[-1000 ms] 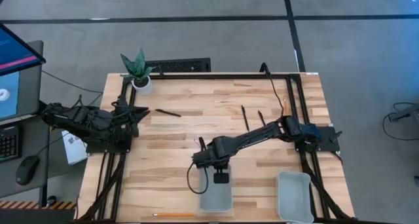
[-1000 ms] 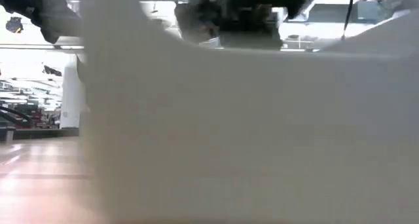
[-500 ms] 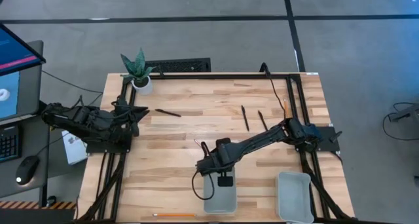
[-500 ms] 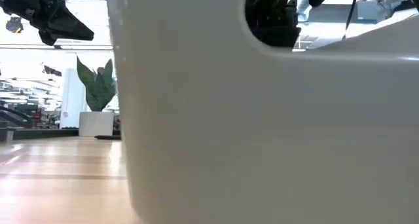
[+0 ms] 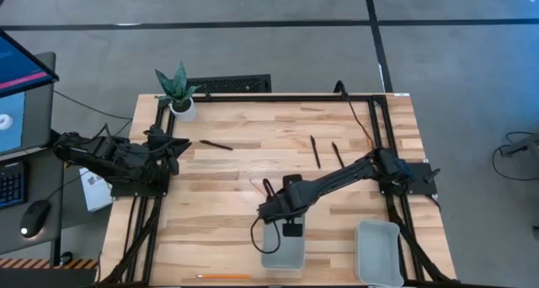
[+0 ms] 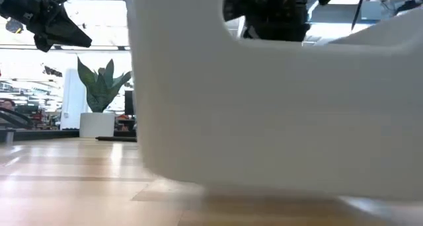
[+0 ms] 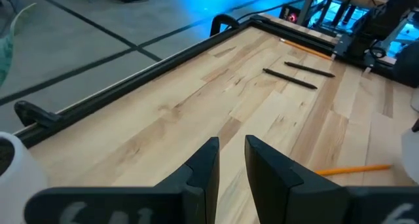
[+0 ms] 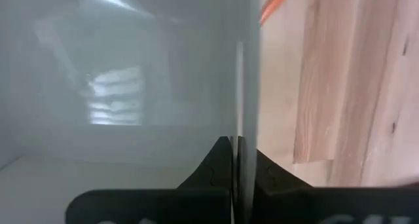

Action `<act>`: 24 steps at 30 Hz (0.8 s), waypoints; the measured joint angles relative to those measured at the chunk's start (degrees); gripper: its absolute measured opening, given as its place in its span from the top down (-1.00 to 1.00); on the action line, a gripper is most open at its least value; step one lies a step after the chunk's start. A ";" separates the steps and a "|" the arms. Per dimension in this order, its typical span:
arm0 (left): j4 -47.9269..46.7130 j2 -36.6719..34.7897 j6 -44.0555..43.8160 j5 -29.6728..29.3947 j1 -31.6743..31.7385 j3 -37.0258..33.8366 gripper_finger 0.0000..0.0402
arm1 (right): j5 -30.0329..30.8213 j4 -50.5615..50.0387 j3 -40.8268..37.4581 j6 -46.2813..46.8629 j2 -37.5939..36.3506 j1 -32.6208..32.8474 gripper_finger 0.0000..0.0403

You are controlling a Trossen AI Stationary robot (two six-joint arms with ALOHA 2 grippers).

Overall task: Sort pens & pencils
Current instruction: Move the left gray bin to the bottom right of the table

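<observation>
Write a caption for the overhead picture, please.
Right gripper grips a pale bin's rim; left gripper waits.

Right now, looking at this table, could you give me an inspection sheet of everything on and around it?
Surface: wooden table, bare wood, no spills seen.
Job's things: three black pens lie loose on the wood. One orange pencil lies at the near edge, and another pencil lies by the frame. Two grey bins stand at the front.
Clutter: potted plant at a corner.
Grippers: right gripper, jaws pinched on the middle bin's wall. Left gripper waits at the left edge, jaws slightly apart and empty.
Cables: black cable loops beside the middle bin.
Surroundings: monitor and mouse at left.
</observation>
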 joint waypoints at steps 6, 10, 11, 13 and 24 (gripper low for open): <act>0.03 0.00 -0.13 -0.57 0.01 0.00 0.68 | -0.02 11.46 -14.67 5.99 -8.99 0.82 0.90; -0.09 0.00 -0.39 -2.49 0.01 0.00 0.68 | -0.06 18.18 -23.43 8.63 -15.05 1.76 0.88; -0.09 0.00 -0.39 -3.22 0.01 0.00 0.68 | -0.09 19.19 -25.35 9.57 -16.75 2.11 0.88; -0.11 0.00 -0.42 -4.77 0.01 0.00 0.68 | -0.08 20.98 -28.92 11.55 -20.28 2.85 0.88; -0.12 0.00 -1.61 -7.02 0.01 0.00 0.68 | -2.75 20.95 -39.77 20.57 -31.68 11.68 0.90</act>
